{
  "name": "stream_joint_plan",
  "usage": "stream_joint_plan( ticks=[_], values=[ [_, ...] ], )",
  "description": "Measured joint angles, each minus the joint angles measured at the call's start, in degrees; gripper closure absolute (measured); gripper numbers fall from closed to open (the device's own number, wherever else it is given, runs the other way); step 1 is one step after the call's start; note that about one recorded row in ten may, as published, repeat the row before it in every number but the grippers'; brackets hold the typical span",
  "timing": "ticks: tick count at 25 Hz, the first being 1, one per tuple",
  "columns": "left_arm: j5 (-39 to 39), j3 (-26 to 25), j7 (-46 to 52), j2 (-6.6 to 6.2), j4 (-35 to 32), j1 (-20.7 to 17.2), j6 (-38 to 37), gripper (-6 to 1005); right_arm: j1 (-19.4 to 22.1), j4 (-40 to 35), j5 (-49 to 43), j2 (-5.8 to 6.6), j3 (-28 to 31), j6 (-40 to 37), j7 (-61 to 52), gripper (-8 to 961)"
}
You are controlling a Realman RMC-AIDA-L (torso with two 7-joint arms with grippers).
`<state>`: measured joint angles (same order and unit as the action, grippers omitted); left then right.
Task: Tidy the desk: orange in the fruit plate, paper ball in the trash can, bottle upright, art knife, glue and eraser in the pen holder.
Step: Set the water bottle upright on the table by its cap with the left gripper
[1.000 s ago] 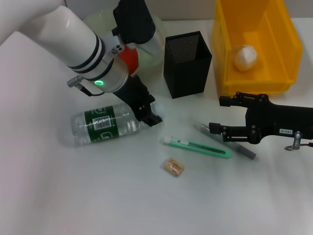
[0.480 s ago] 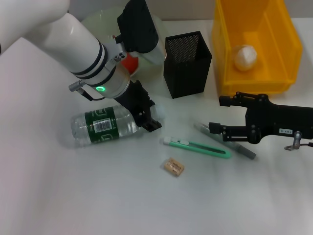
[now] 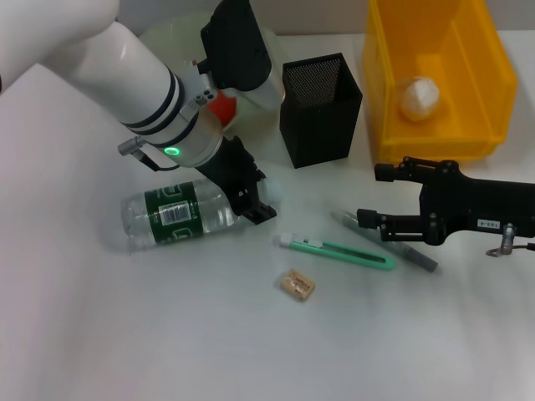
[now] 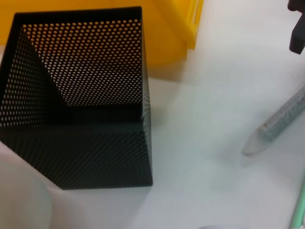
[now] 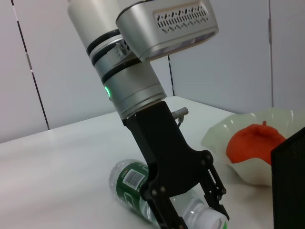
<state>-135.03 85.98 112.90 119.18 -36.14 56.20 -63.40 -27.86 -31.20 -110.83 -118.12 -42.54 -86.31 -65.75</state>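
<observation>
Toward the desk's point(image 3: 75, 334) left edge, the clear green-labelled plastic bottle point(image 3: 180, 215) lies on its side, the left gripper point(image 3: 251, 199) spread around its white-capped neck. If pinched near the cap, the round bottle could roll or slip out. The right gripper point(image 3: 368, 219), fingers apart, idles by the grey glue stick point(image 3: 422, 260).

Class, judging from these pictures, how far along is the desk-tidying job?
Done: orange in the fruit plate, paper ball in the trash can. In hand: left claw around the lying bottle's cap end. Left: art knife, glue, eraser outside the pen holder.
</observation>
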Motion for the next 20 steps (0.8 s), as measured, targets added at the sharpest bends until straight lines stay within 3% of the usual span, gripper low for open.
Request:
stream_joint_plan(
  ticks=[3, 11, 20],
  values=[
    [-0.01, 0.31, 0.47, 0.00, -0.78, -0.23, -0.04, 412, 0.00, 0.00, 0.00, 0.00, 0.00, 0.00, 0.00, 139],
    [-0.06, 0.33, 1.22, 0.00, -1.63, -0.58, -0.23, 559, 0.00, 0.00, 0.00, 0.00, 0.00, 0.00, 0.00, 138],
    [-0.04, 0.32, 1.22, 0.00, -1.87, -0.59, -0.57, 554, 0.18, 0.00, 0.00, 0.00, 0.00, 0.00, 0.00, 139]
  ],
)
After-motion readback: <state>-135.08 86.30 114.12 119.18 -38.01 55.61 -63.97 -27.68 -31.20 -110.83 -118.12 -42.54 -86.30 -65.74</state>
